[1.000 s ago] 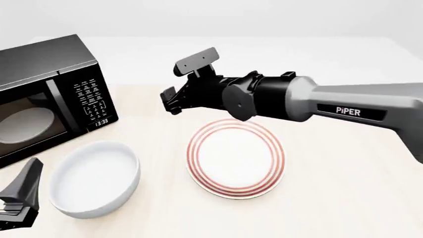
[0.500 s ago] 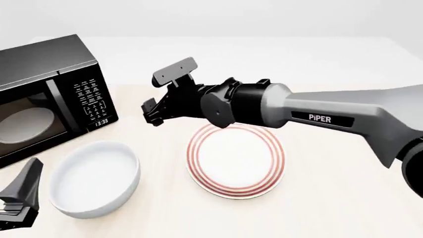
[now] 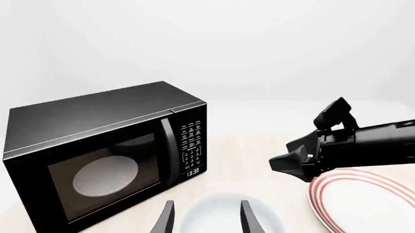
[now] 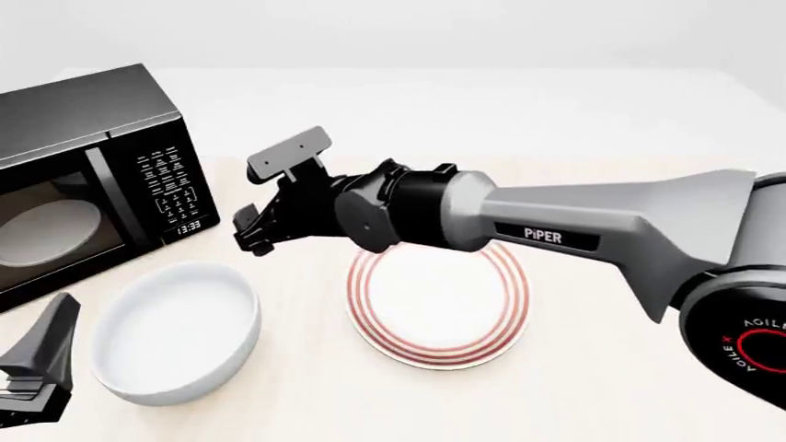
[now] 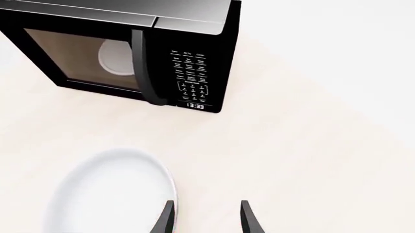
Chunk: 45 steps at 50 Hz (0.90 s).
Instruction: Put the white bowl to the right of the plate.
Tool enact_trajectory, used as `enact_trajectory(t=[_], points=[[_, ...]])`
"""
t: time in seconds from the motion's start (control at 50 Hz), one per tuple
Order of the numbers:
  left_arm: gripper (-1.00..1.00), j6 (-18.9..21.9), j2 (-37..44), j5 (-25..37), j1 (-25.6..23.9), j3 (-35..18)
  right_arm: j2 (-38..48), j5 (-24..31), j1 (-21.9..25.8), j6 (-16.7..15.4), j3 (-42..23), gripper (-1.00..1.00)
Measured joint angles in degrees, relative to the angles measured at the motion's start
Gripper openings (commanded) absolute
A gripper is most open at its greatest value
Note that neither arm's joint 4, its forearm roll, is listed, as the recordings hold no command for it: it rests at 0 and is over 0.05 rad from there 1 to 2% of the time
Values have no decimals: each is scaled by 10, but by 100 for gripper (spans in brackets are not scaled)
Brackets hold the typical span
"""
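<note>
Fingers (image 5: 167, 216) of the right gripper (image 5: 203, 218) spread apart, nothing between them, hanging above the table (image 4: 614, 368) with one tip over the rim of the white bowl (image 4: 176, 332); fingers (image 3: 248, 218) of the left gripper (image 3: 206, 219) likewise spread and empty, the bowl's far rim showing in the gap. White bowl: deep, glossy, plain, upright, lower left of the front frame, left of the plate (image 4: 439, 293) and apart from it, a strip of bare tabletop between. Plate: flat, white, ringed in red, centre of the front frame, partly overhung along its upper edge by the right arm (image 4: 577, 226). Right arm: grey, lettered PIPER, entering from the right edge and stretching leftward across the plate, its black gripper in the front view (image 4: 254, 232) above the tabletop between bowl and microwave (image 4: 92, 175). Left gripper in the front view (image 4: 37, 368): dark, low in the bottom left corner, just beside the bowl's left rim; whether touching, cannot tell. Microwave: black, door closed, upper left of the front frame, keypad and a clock reading 13:33 on its right panel, a white disc (image 4: 50, 227) visible through the window. Table: pale, light wood tone.
</note>
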Motion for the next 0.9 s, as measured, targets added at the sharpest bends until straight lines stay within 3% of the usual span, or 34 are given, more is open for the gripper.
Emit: enact_trajectory(t=[0.9], points=[[100,0,0,0,0,0,82,24,34,46,-54,100]])
